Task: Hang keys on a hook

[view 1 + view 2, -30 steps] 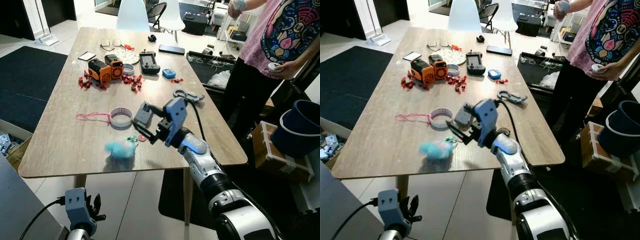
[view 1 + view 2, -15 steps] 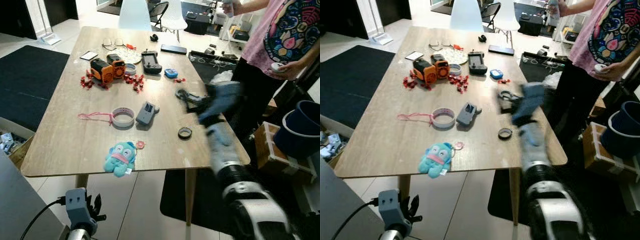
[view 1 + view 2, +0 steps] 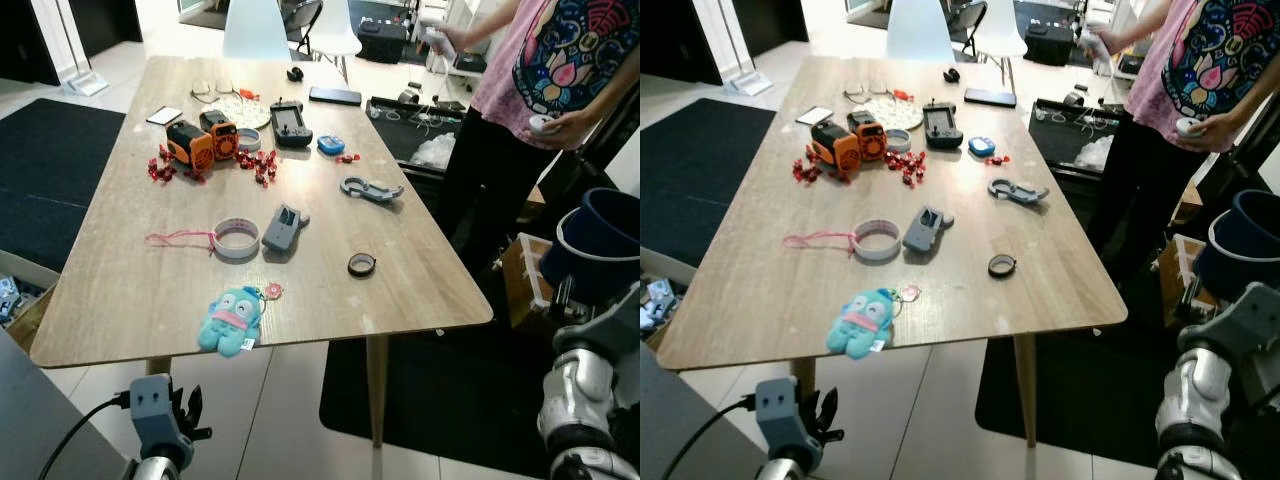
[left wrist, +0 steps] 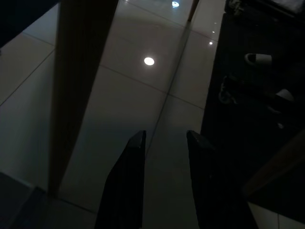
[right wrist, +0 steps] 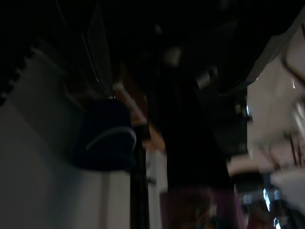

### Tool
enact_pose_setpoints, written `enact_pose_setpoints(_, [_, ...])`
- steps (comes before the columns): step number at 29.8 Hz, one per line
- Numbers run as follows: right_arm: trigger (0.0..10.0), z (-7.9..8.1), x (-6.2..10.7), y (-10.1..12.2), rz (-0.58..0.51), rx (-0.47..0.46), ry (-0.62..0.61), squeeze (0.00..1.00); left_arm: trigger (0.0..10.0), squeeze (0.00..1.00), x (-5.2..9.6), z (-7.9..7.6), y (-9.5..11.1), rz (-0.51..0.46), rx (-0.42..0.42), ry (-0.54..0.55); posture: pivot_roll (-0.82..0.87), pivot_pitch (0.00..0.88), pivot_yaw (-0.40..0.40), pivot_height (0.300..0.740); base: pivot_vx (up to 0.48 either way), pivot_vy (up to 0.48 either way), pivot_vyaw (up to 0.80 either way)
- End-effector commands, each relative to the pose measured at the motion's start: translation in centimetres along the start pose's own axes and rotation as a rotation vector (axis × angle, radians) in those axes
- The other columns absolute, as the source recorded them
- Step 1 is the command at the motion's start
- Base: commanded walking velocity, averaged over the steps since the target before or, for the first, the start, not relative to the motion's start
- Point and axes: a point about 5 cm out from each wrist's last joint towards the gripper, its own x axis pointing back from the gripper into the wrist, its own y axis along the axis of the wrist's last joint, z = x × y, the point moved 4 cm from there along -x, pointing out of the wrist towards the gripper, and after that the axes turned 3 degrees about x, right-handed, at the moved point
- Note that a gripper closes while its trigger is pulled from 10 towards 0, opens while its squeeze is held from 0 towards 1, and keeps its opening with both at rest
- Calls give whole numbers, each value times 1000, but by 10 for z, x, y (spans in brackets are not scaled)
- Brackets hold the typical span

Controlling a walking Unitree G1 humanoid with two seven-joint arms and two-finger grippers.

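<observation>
Keys with the blue plush charm (image 3: 231,319) lie at the worktop's (image 3: 130,270) six-o'clock edge, ungrasped. Our left end effector (image 4: 164,143) hangs idle below, fingers slightly parted and empty. Our right end effector's state we cannot tell; its arm (image 3: 585,380) sits low at four o'clock.

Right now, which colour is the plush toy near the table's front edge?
Teal-blue, with a pink mouth; the plush toy shows best in the left eye view.

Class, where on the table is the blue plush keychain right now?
In the left eye view, the blue plush keychain lies near the wooden table's front edge on the robot's left, just in front of the tape roll.
</observation>
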Motion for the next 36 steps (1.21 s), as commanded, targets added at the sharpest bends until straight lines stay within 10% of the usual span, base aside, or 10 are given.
enact_pose_setpoints(1, [10000, -8, 19, -39, 155, 97, 39, 0, 10000, 0, 4, 3, -6, 25, -10, 2, 61, 57, -60, 740, 0, 0, 0])
enact_pose_setpoints(6, [10000, 15, 85, -124, 547, 286, 340, 0, 10000, 0, 10, 4, -16, 54, -23, 8, 56, 42, -74, 740, 0, 0, 0])
enact_pose_setpoints(15, [10000, 41, 145, -166, 737, 483, 673, 0, 10000, 0, 17, 2, -28, 89, -47, 26, 49, 29, -113, 740, 0, 0, 0])
enact_pose_setpoints(36, [10000, 53, 170, -180, 795, 549, 761, 0, 10000, 0, 13, 0, -22, 80, -106, -9, 76, 29, -67, 740, 0, 0, 0])
